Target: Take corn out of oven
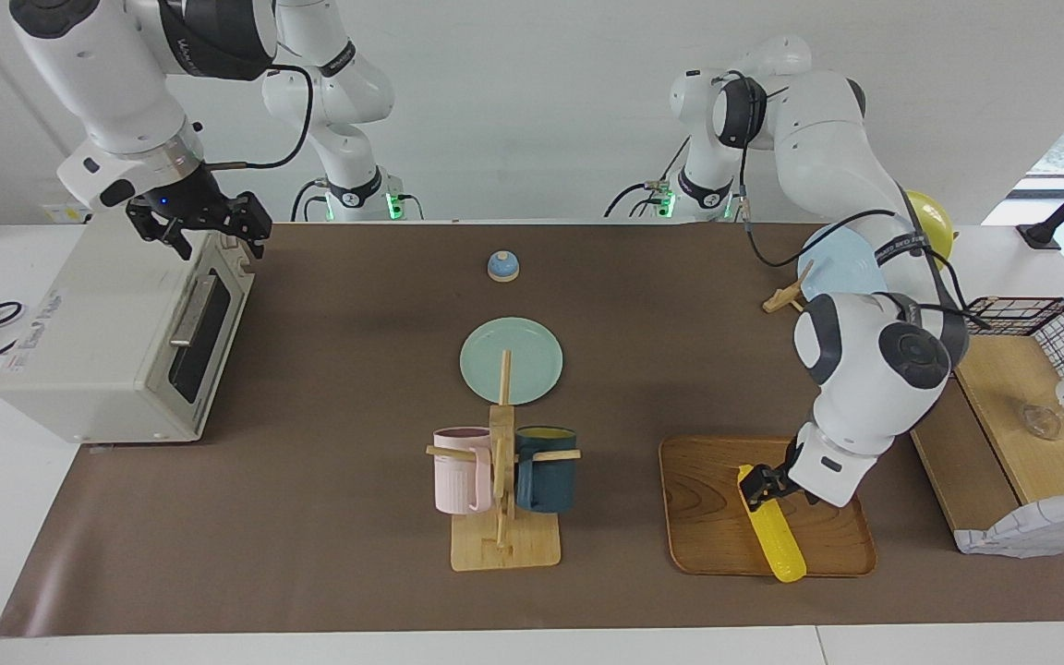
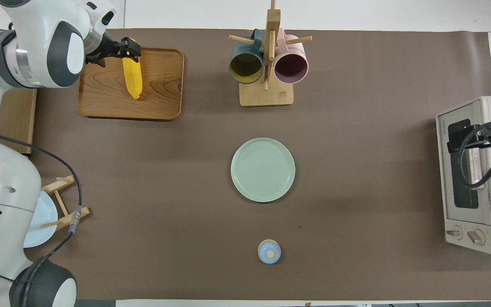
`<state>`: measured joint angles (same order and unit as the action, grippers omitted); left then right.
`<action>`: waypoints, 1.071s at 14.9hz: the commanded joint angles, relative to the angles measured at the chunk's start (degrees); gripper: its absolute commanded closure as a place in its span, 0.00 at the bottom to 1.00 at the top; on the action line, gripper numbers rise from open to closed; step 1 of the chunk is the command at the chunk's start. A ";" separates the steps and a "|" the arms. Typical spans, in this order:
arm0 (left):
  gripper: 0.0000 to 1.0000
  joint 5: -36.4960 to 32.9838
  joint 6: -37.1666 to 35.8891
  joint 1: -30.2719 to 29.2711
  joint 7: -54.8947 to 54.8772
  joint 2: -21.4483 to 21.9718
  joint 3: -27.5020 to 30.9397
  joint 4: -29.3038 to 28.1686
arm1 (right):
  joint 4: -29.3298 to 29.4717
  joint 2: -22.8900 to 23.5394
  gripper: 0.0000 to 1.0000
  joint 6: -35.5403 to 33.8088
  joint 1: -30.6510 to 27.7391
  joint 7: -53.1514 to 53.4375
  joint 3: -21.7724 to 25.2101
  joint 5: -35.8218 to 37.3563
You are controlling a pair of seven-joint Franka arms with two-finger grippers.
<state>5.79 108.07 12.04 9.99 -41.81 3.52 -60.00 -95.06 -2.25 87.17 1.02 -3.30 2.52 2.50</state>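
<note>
The yellow corn (image 1: 775,536) lies on a wooden tray (image 1: 707,517) at the left arm's end of the table, farther from the robots than the green plate. My left gripper (image 1: 757,485) is open over the corn's blunt end; the overhead view shows the corn (image 2: 133,79), the tray (image 2: 160,89) and the left gripper (image 2: 128,47) too. The off-white oven (image 1: 98,351) stands at the right arm's end with its door (image 1: 204,332) closed. My right gripper (image 1: 218,242) is open and empty over the oven's top front edge. The oven also shows in the overhead view (image 2: 469,230).
A green plate (image 1: 511,360) lies mid-table. A wooden mug rack (image 1: 504,517) with a pink mug and a dark blue mug stands farther from the robots. A small blue bell (image 1: 502,266) sits nearer to them. A plate rack (image 1: 841,263) and a wire basket (image 1: 1040,323) are at the left arm's end.
</note>
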 commanded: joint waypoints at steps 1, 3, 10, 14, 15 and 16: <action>0.00 -0.08 -3.21 -1.04 0.21 14.00 0.08 -12.39 | 2.86 1.55 0.00 -1.57 -0.23 -1.18 -0.15 -0.74; 0.00 -0.34 -5.04 -0.96 0.21 20.16 0.25 -17.59 | 2.86 1.72 0.00 -1.13 -0.40 -1.27 -0.15 -1.35; 0.00 -0.69 -26.31 -1.84 1.79 33.88 0.25 -19.27 | 2.68 0.67 0.00 -1.91 1.44 -1.27 0.46 -0.65; 0.00 -0.78 -28.00 -1.58 3.63 42.49 -0.10 -27.25 | 2.25 0.23 0.00 -2.01 1.53 -1.27 0.90 -0.74; 0.00 -0.78 -28.09 -1.58 3.64 45.13 -0.27 -30.59 | 1.46 -0.64 0.00 -1.66 1.53 -1.18 0.90 -0.74; 0.00 -0.78 -28.09 -1.75 3.72 46.63 -0.62 -33.14 | 1.02 -0.74 0.00 -1.57 1.53 -1.18 0.90 -0.83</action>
<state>5.78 79.10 10.69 12.68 -1.20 3.84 -84.19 -93.11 -1.74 86.28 2.28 -3.30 2.88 2.50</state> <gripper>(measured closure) 0.000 0.000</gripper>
